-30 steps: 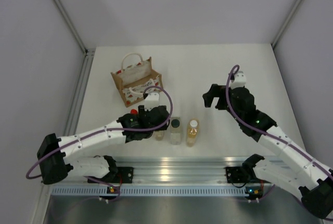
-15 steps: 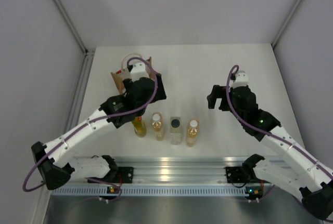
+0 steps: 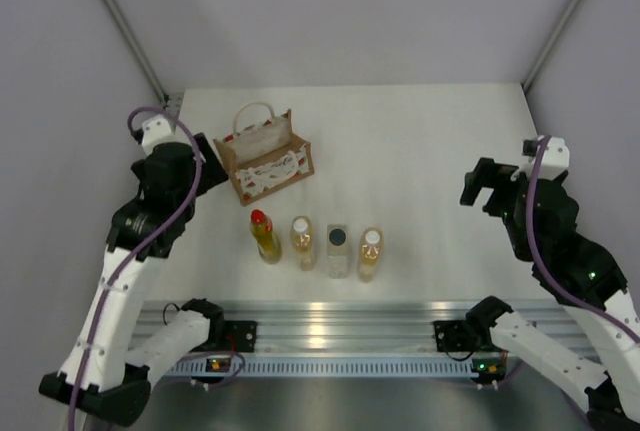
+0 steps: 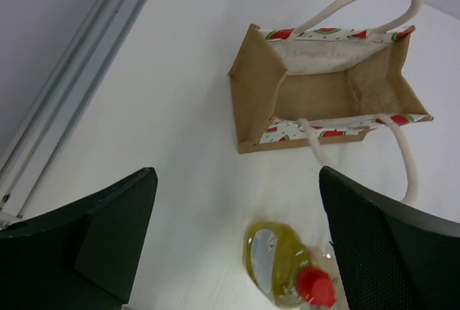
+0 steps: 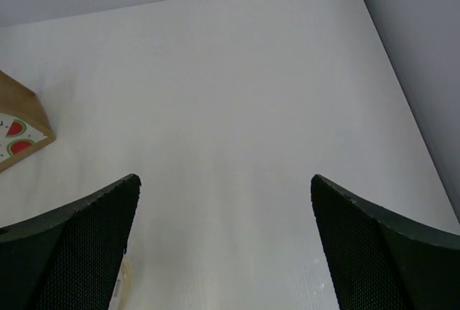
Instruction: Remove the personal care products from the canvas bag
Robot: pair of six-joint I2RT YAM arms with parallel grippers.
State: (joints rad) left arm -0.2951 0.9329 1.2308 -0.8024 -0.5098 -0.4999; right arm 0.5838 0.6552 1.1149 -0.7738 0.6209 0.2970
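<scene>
The canvas bag (image 3: 266,157) stands upright at the back left of the table, and in the left wrist view (image 4: 327,94) its inside looks empty. Four bottles stand in a row in front of it: a red-capped bottle (image 3: 264,237), a white-capped bottle (image 3: 302,242), a squarish dark-capped bottle (image 3: 338,250) and a second white-capped bottle (image 3: 370,254). My left gripper (image 3: 203,164) is open and empty, raised left of the bag; in its wrist view (image 4: 237,175) the red-capped bottle (image 4: 284,268) lies below it. My right gripper (image 3: 484,186) (image 5: 224,180) is open and empty, raised at the far right.
A metal rail (image 3: 330,323) runs along the table's near edge. Grey enclosure walls close in on the left (image 3: 70,151) and right (image 3: 590,121). A corner of the bag (image 5: 18,131) shows at the left edge of the right wrist view.
My left arm has swung away from the bottle row, over the bag and back to the left, leaving the red-capped bottle standing. My right arm has pulled back to the right.
</scene>
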